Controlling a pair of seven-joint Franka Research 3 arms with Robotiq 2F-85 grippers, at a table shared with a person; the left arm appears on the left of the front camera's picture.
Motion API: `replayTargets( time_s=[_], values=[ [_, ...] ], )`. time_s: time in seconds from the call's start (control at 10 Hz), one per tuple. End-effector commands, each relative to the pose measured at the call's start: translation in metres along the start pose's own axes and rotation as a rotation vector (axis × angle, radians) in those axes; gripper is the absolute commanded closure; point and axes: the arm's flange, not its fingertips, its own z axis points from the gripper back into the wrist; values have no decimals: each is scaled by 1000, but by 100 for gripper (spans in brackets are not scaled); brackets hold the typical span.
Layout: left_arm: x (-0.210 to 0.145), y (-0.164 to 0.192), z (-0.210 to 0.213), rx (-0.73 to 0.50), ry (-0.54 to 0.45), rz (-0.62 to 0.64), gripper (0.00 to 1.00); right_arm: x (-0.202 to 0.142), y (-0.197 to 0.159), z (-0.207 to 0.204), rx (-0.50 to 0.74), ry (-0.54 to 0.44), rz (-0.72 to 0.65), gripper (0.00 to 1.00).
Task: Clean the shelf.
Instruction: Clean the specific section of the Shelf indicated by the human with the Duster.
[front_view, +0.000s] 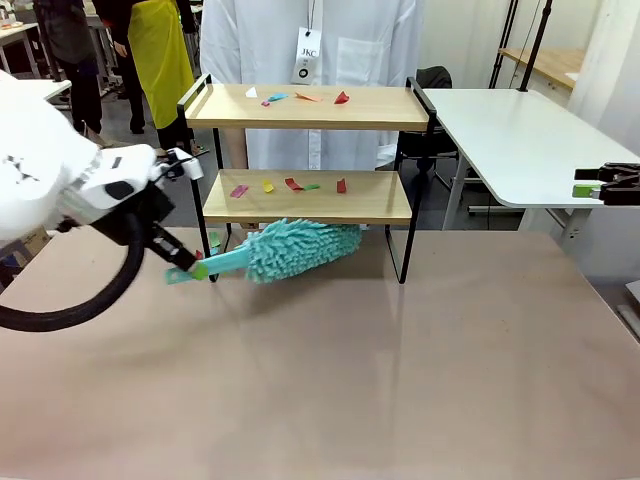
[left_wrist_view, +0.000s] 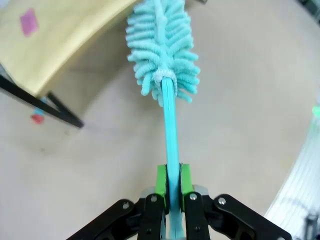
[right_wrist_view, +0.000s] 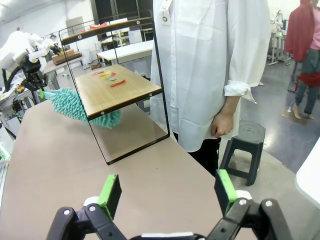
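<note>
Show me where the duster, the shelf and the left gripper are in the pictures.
duster (front_view: 300, 250): front view, on its fluffy teal head.
shelf (front_view: 385, 107): front view, on the bare top board.
left gripper (left_wrist_view: 173, 175): left wrist view, between its green pads.

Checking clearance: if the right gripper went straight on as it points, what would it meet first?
Likely the black end frame of the shelf, or the person just beside it; depth is unclear.

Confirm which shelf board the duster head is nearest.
The lower board: the teal duster head reaches under its front edge, low over the table. The upper board stands a full tier above it.
</note>
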Motion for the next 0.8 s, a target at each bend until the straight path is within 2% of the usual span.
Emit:
replayTargets(
  time_s=[0.0,0.2,0.4,0.6,0.7],
  values=[
    [-76,-23,2,-66,20,-64,87,2,0,-1,-2,-1,4,0],
    [-78,-17,6,-99,85,-158,87,2,0,-1,-2,-1,4,0],
    [-75,-16,24,-96,95,-213,87,2,0,-1,-2,-1,4,0],
    [-68,-19,63,-60,101,-213,87,2,0,-1,-2,-1,4,0],
    [-58,-20,84,-45,114,-165,87,2,0,-1,-2,-1,4,0]
  ],
)
